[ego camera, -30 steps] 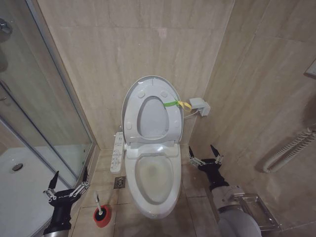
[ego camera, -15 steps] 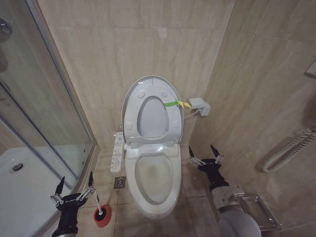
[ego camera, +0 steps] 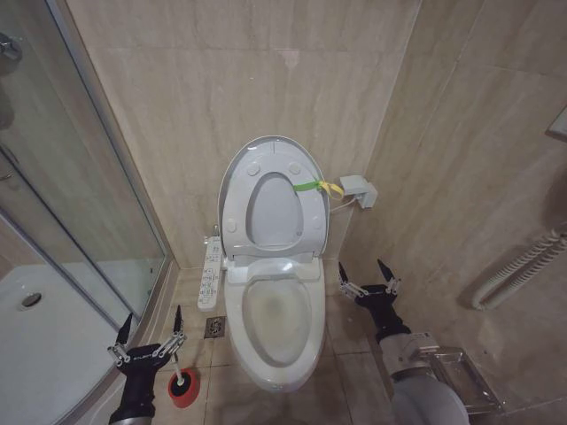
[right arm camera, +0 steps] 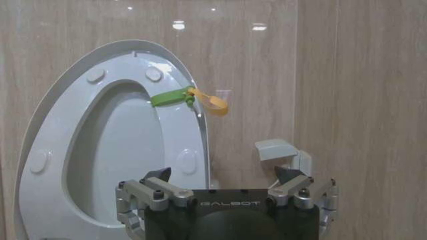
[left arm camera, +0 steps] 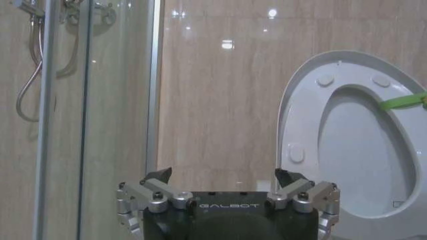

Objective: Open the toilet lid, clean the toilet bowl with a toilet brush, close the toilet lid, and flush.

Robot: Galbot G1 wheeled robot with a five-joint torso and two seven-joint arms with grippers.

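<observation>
1. Since a second ago, the left gripper (ego camera: 150,338) has been travelling toward four o'clock across the head view, from beside the shower tray (ego camera: 35,345) to a spot just above the toilet brush (ego camera: 181,382); its fingers are standing spread wide, holding nothing; the right gripper (ego camera: 366,274) is staying where it was.
2. From the left gripper's own camera, the left gripper (left arm camera: 225,176) is pointing at the beige wall with the toilet lid (left arm camera: 347,135) off at two o'clock and the glass shower door (left arm camera: 87,115) at ten o'clock.
3. The toilet brush is standing upright in its red holder (ego camera: 183,392) on the floor, at eight o'clock from the toilet bowl (ego camera: 275,324); its thin white handle is rising just beside the left gripper's nearer finger; whether they are touching cannot be told.
4. The toilet lid is standing raised against the wall at twelve o'clock from the bowl, the green-yellow strap (ego camera: 317,186) showing at its two o'clock edge; the bowl is lying open, brownish stains showing inside.
5. The right gripper is hovering at three o'clock from the bowl, fingers spread and empty; seen from the right wrist, it (right arm camera: 225,176) is facing the lid and a small white wall box (right arm camera: 283,152).
</observation>
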